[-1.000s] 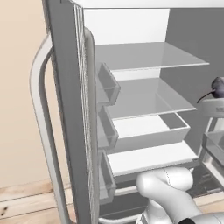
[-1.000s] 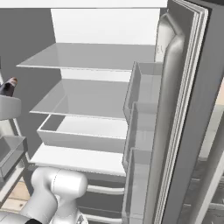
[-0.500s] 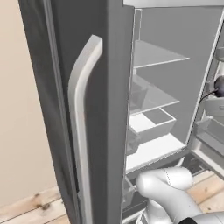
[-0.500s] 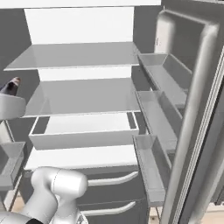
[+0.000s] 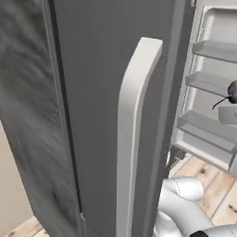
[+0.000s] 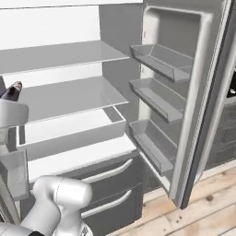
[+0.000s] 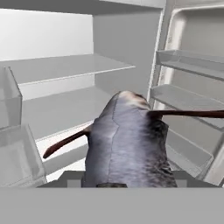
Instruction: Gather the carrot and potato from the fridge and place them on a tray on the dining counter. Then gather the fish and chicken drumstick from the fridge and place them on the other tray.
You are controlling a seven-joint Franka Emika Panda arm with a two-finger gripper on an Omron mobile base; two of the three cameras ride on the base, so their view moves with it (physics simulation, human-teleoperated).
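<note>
A grey fish (image 7: 124, 144) with reddish-brown fins fills the middle of the hand view, and my gripper (image 7: 119, 181) is shut on it, its fingertips hidden under the fish's body. The fish's dark tip (image 6: 13, 91) pokes up above the white hand at the left edge of the right base view, and shows at the right edge of the left base view as the fish (image 5: 233, 92). The fish is held in the air in front of the open fridge (image 6: 69, 97). Carrot, potato, chicken drumstick and trays are out of view.
The fridge shelves (image 7: 65, 68) and its pulled-out drawer (image 6: 76, 133) are bare. The right door (image 6: 198, 92) stands open with three bins (image 6: 159, 60). The left door with its pale handle (image 5: 134, 129) looms close. Wooden floor (image 6: 205, 207) lies lower right.
The base has moved, so both base views have swung: the left door now looms across the left view, and the right door's inside and the floor show more. The fish stays gripped.
</note>
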